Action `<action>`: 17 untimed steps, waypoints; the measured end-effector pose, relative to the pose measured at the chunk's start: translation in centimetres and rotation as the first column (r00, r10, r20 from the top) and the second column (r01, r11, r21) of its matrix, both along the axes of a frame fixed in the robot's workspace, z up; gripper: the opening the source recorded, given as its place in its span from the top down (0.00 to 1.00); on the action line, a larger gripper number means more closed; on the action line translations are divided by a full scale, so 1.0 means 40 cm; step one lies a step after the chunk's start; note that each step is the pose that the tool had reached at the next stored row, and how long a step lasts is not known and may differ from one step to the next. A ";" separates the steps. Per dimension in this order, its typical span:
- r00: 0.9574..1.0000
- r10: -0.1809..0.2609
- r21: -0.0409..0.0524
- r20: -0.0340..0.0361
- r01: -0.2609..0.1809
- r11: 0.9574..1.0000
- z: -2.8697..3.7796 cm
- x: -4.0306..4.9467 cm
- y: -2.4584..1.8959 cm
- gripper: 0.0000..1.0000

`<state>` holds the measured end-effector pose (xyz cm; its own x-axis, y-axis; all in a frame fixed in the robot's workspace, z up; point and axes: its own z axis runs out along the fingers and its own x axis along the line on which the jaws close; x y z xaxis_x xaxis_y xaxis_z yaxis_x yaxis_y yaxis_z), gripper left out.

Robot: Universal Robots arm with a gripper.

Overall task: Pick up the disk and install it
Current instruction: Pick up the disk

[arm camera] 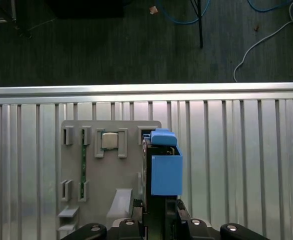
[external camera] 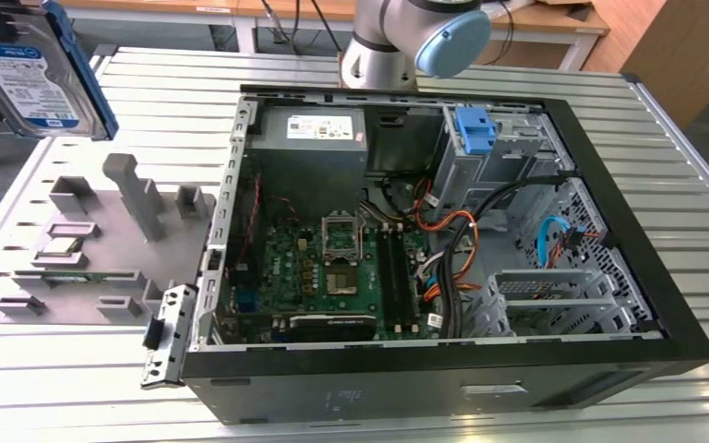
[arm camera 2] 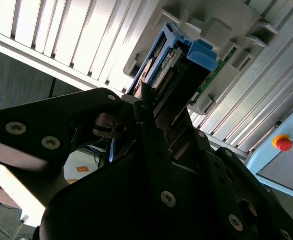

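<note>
**Disk in the grip, clear of the fixture, not yet in the case**

Standing by the table, I judged the pick-up done and the install not begun.

At the exterior view's far left, the disk (external camera: pixel 37 78) hung high in the air, label side toward the camera, its blue carrier showing along the edge. It was above and well apart from the grey fixture (external camera: pixel 96 240) on the slatted table (external camera: pixel 650 406).

In the first wrist view the gripper (arm camera: pixel 159 222) had its fingers closed on the near end of the disk (arm camera: pixel 165 170). The drive stood edge-on straight out from the jaws, with the fixture below it. The second wrist view showed the same clamp from the side: the dark fingers (arm camera 2: pixel 151 130) pinched the drive (arm camera 2: pixel 179 65), and nothing was slack between them.

Further right sat the open computer case (external camera: pixel 453 369), with the power supply (external camera: pixel 311 138) at its back and the motherboard in the middle. A blue bracket (external camera: pixel 474 129) sat in the drive cage toward the exterior view's right.

As I saw it, seating the drive would call for a firm hold, turning it to match the bay, and keeping clear of the orange and black cables (external camera: pixel 453 231) draped beside the cage.
</note>
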<state>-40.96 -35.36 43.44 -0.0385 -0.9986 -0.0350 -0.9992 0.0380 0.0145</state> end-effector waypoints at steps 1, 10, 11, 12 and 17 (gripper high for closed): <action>1.000 0.000 0.000 0.000 0.000 1.000 0.002 0.000 0.000 0.65; 1.000 0.000 0.000 0.000 0.000 1.000 0.011 0.000 0.000 0.65; 1.000 0.000 0.000 0.000 0.000 1.000 0.014 0.000 0.000 0.65; 1.000 0.000 0.000 0.000 0.000 1.000 0.016 0.000 0.000 0.65; 1.000 0.000 0.000 0.000 0.000 1.000 0.020 0.000 0.000 0.65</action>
